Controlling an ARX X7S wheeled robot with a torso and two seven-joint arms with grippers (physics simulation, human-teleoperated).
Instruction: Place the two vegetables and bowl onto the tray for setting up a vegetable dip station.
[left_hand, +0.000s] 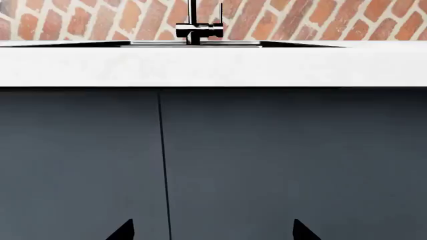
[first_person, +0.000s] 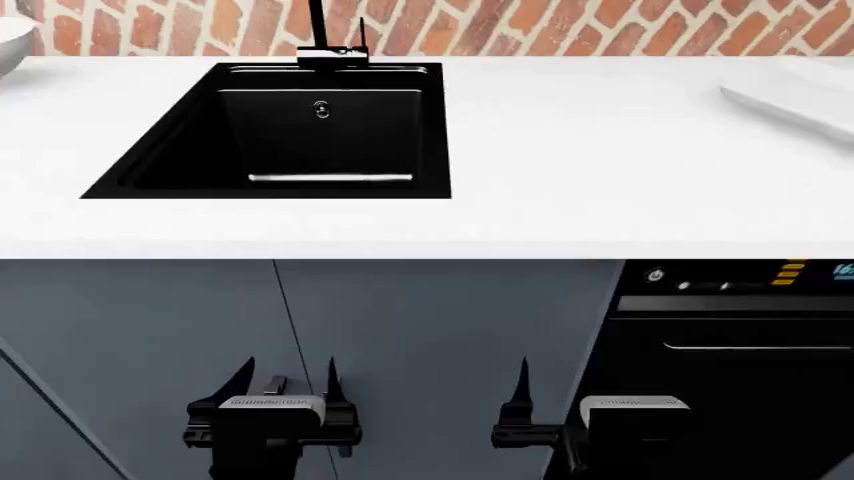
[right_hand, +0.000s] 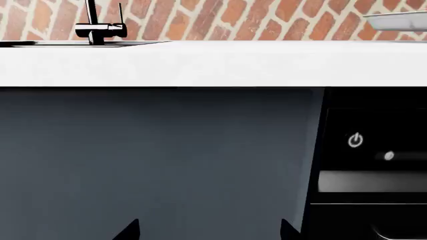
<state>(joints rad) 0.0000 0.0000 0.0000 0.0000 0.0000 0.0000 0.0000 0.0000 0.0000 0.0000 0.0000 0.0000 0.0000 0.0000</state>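
bowl (first_person: 11, 42) peeking in far left on counter (first_person: 587, 150) | tray (first_person: 801, 95) far right edge | black sink (first_person: 287, 130) + faucet (first_person: 327, 40) between | veggies not in view | left gripper (first_person: 287, 385), right gripper (first_person: 561, 395) both spread, empty, low by cabinet doors (first_person: 427, 340)

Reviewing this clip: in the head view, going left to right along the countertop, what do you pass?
Bowl, only its edge in view at the far left → black sink with the faucet at its back rim → bare white countertop → tray, cut off by the right edge.
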